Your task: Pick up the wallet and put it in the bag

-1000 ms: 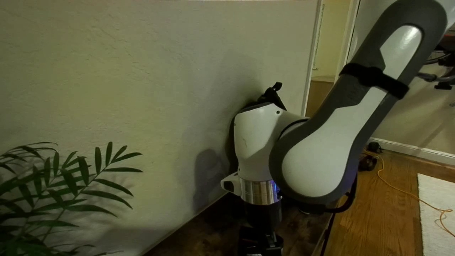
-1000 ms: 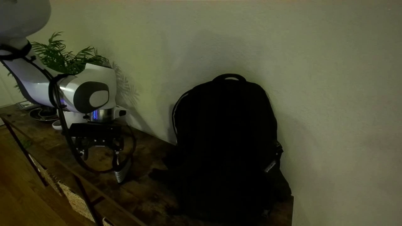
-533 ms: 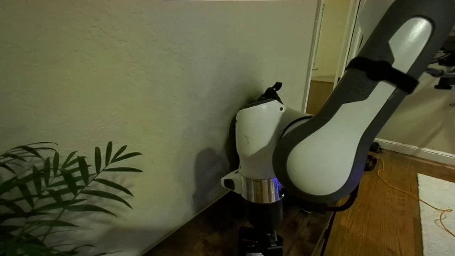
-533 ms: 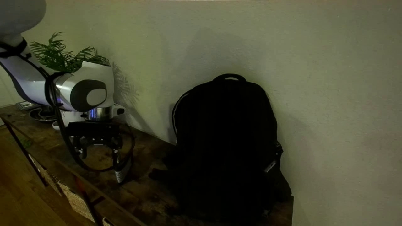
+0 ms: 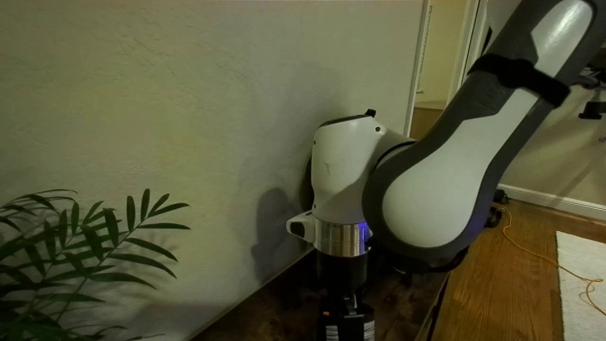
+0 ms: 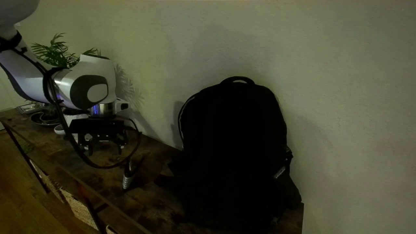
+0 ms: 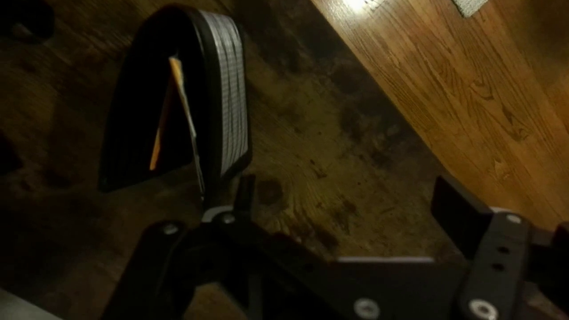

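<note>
While the Robotiq gripper point(image 7: 346, 195) hung with jaws spread wide, the folded black wallet point(image 7: 209, 102) stood on edge on the wooden tabletop point(image 7: 302, 133) at the gripper's ten o'clock in the wrist view; in an exterior view, the backpack point(image 6: 234, 146) rose at the wallet's three o'clock.

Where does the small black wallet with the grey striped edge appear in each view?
In an exterior view: wallet at lower left.
In an exterior view: I cannot make it out; the white-and-grey robot arm fills much of the right.
Wrist view: wallet at upper left.
Shared landmark: mottled brown wooden tabletop, in all three.
</note>
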Tool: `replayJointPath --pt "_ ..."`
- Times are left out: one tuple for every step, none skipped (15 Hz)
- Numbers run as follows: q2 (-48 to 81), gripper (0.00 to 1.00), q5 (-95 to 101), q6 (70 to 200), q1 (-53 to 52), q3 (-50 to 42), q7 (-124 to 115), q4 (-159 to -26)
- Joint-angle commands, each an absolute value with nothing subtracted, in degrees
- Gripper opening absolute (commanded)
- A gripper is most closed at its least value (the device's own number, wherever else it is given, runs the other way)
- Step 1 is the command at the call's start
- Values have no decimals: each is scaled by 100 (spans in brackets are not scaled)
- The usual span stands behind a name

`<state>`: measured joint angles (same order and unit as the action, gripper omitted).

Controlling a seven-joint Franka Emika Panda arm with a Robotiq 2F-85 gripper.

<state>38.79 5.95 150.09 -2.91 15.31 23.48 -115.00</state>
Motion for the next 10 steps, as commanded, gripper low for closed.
replayJointPath --pt "3431 100 718 15326 -431 1350 2134 -11872" --pt "3389 100 774 15392 -478 1266 2061 -11863" --pt "3380 100 813 15441 -491 1182 2012 -11817" --pt "3388 100 905 15504 -562 1009 1887 -11766" --pt "3381 100 1013 15545 -639 830 1748 -11734" --pt "3392 100 1119 15565 -697 661 1622 -11693" --pt "3451 100 1238 15573 -764 457 1475 -11624" --pt "3500 100 1333 15558 -824 287 1313 -11573" --pt "3525 100 1395 15544 -852 180 1208 -11561" --pt "3550 100 1441 15530 -870 90 1112 -11551"
